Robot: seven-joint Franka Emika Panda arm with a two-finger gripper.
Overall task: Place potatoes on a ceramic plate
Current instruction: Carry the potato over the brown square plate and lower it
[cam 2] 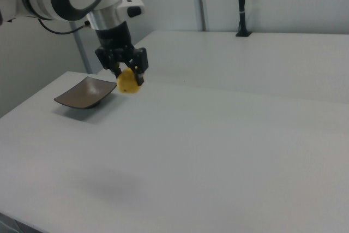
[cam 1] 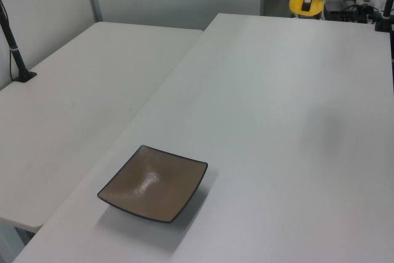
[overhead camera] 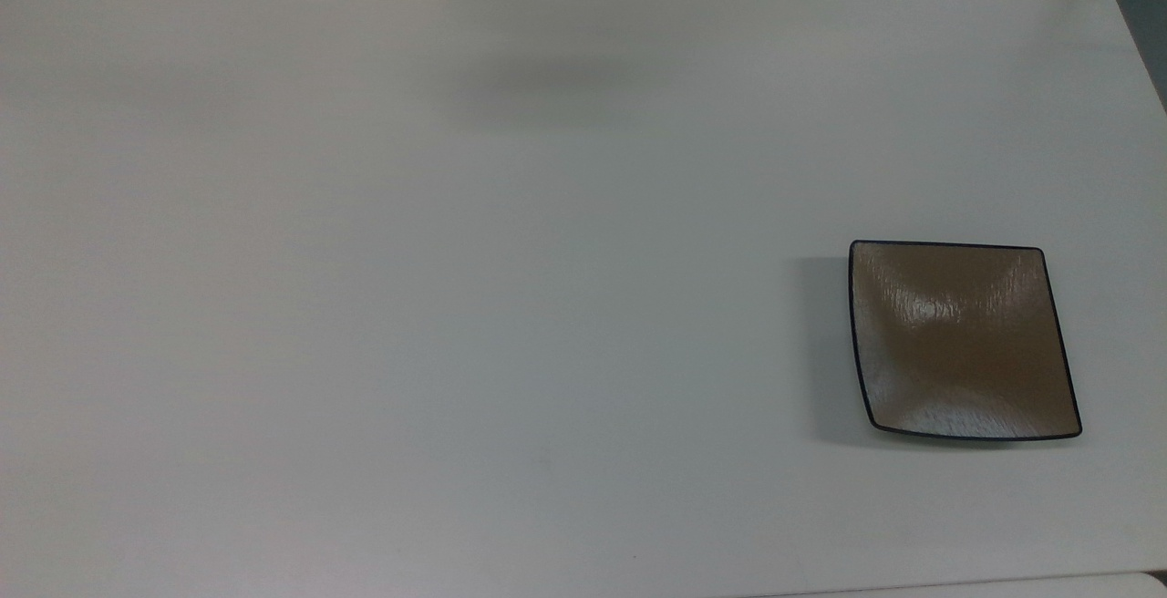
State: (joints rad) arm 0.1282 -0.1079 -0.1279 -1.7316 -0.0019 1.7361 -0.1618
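Claw (cam 2: 127,75) clamped on yellow potato (cam 2: 128,83), raised above table (cam 2: 229,151), well apart from ceramic plate (cam 2: 86,92)

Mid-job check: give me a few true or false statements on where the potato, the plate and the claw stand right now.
1. The claw is shut on the potato. True.
2. The potato rests on the table. False: it hangs in the air, its shadow well below it in the right view.
3. The plate has nothing on it. True.
4. The plate is round and white. False: it is square and brown with a dark rim.
5. In the top view, the potato is over the plate. False: it is at the top edge, far to the top view's left of the plate.
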